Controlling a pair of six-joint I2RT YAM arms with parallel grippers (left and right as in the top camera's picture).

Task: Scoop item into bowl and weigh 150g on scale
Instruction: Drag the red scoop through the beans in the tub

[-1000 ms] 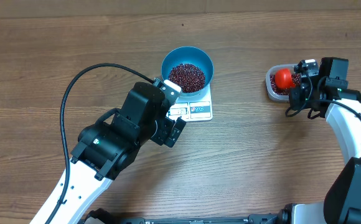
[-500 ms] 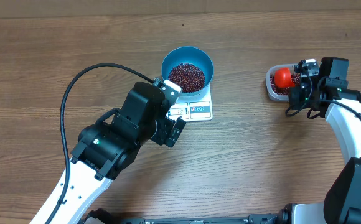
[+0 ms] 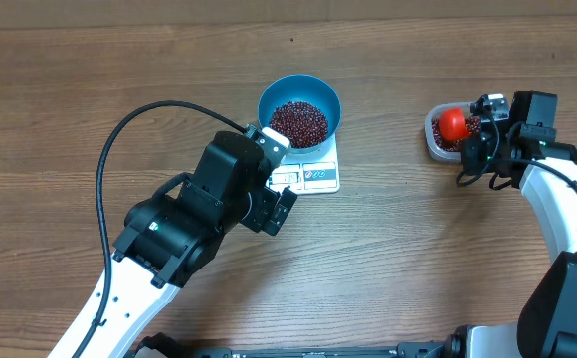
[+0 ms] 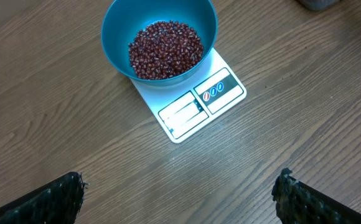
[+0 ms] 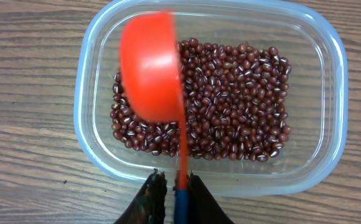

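Blue bowl [image 4: 114, 32] sat on white scale [image 4: 182, 122], covering its far part. Heap of dark red beans [image 4: 165, 50] lay in bowl. Scale skewed on wooden table [image 4: 50, 118], display and buttons on near edge. Left gripper [image 4: 180, 196] fingers [image 4: 59, 199] stood wide apart, nothing between.

I see a surface [image 3: 418, 268] of matt brown wood grain. The bowl [image 4: 115, 25] is smooth blue plastic and the scale [image 4: 187, 115] smooth white plastic. On the right, the tub [image 5: 330, 124] is clear glossy plastic, the scoop [image 5: 149, 74] glossy red plastic, and the beans [image 5: 243, 106] are faintly shiny.
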